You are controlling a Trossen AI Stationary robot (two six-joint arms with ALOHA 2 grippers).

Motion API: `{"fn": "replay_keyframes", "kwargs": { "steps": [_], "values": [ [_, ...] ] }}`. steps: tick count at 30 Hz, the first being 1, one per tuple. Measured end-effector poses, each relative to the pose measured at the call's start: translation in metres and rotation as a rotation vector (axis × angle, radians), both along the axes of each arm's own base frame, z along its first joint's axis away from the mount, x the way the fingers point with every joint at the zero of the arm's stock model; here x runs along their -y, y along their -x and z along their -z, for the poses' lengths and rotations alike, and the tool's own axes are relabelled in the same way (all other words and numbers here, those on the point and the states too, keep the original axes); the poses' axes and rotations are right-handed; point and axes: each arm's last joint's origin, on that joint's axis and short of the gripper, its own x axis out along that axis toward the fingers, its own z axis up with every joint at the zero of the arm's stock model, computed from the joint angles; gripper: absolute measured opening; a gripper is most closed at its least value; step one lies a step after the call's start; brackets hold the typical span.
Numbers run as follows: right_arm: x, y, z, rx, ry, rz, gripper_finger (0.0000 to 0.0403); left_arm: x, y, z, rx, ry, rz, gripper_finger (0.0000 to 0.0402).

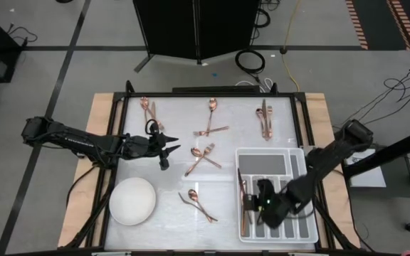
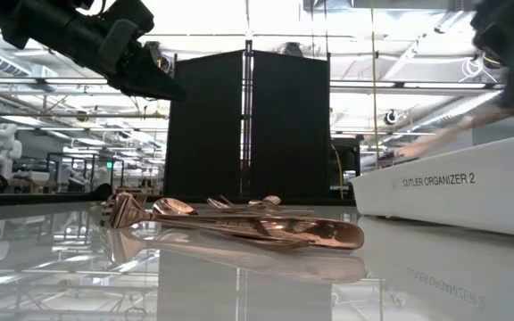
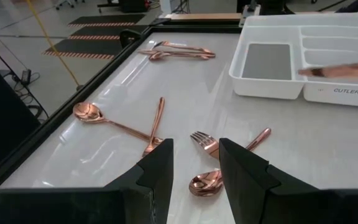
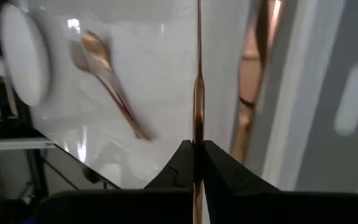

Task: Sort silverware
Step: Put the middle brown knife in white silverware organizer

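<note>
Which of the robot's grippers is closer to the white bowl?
Left. The left gripper hangs just above and beside the bowl; the right gripper is over the grey tray, across the table.

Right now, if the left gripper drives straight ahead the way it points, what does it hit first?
Likely the crossed fork and spoon just ahead of the open left gripper. It hangs above the table, so a level push might pass over them.

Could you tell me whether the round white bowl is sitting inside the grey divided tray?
No, the round white bowl rests on the table near the left arm, well apart from the grey divided tray.
</note>
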Motion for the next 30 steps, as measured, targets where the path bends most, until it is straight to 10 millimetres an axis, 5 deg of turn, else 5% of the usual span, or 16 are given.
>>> {"fn": "replay_keyframes", "kwargs": {
  "steps": [9,17,30],
  "values": [
    [-0.03,-0.022,-0.005,-0.125,0.088,-0.035,0.0,0.0,-0.002,-0.006,0.059,-0.018,0.009,0.013],
    [-0.032,-0.021,-0.012,-0.24,0.198,-0.043,0.0,0.001,-0.004,-0.012,0.122,-0.011,0.025,0.013],
    [-0.039,-0.027,0.006,-0.301,0.173,-0.078,0.0,0.001,-0.004,-0.012,0.123,-0.009,0.031,0.013]
  ]
}}
